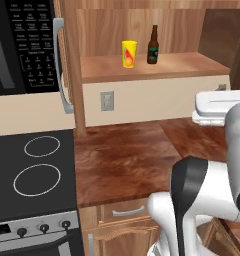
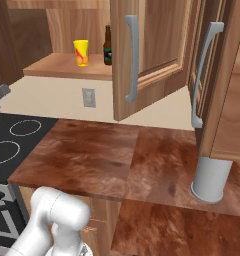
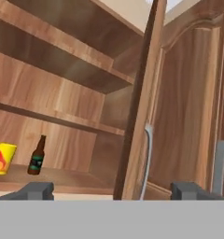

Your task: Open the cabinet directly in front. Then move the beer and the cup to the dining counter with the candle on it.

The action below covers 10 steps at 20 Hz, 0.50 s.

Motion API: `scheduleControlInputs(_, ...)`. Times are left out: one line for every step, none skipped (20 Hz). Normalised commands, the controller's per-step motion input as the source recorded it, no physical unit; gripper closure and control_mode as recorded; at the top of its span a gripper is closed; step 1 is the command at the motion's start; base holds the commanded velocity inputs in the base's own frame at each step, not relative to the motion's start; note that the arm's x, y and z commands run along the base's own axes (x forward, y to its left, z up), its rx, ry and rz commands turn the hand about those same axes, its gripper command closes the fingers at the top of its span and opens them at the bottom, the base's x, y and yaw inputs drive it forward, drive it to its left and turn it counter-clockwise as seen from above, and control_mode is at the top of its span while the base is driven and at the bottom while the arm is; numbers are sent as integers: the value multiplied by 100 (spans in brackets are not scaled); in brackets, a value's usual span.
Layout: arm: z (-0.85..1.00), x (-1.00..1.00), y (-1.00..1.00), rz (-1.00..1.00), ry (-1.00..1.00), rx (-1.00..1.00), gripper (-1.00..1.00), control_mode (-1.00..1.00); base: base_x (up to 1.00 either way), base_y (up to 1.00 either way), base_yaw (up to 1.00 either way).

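You've got the cabinet (image 2: 142, 55) open in front of you, both doors swung wide, silver bar handles facing out. Below it runs the reddish-brown counter (image 1: 127, 160), with the black stove (image 1: 32, 175) at its left end and a microwave (image 1: 22, 45) above that. A wall outlet (image 1: 107, 101) sits just under the cabinet's bottom shelf. On that shelf the beer (image 1: 152, 45) stands upright, and the yellow cup (image 1: 129, 54) is just to its left, apart from it. Your fingers (image 3: 114, 190) are spread wide and hold nothing; in the hand view, bottle and cup lie off to their left, with the open door edge right ahead.
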Motion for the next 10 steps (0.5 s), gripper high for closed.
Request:
scheduleControlInputs(-2,93,0,-4,0,0,-100,-100,0,0,0)
scheduleControlInputs(-3,98,0,-3,0,0,-100,-100,0,0,0)
scheduleControlInputs(-4,100,0,-3,0,0,-100,-100,0,0,0)
scheduleControlInputs(-4,100,0,-3,0,0,-100,-100,0,0,0)
scheduleControlInputs(-6,100,0,-2,0,0,-100,-100,0,0,0)
scheduleControlInputs(-5,100,0,0,0,0,-100,-100,0,0,0)
scheduleControlInputs(-3,100,0,0,2,0,-100,-100,0,0,0)
scheduleControlInputs(-2,100,0,0,4,0,-100,-100,0,0,0)
scheduleControlInputs(-2,100,0,0,3,0,-100,-100,0,0,0)
scheduleControlInputs(-1,100,0,0,3,0,-100,-100,0,0,0)
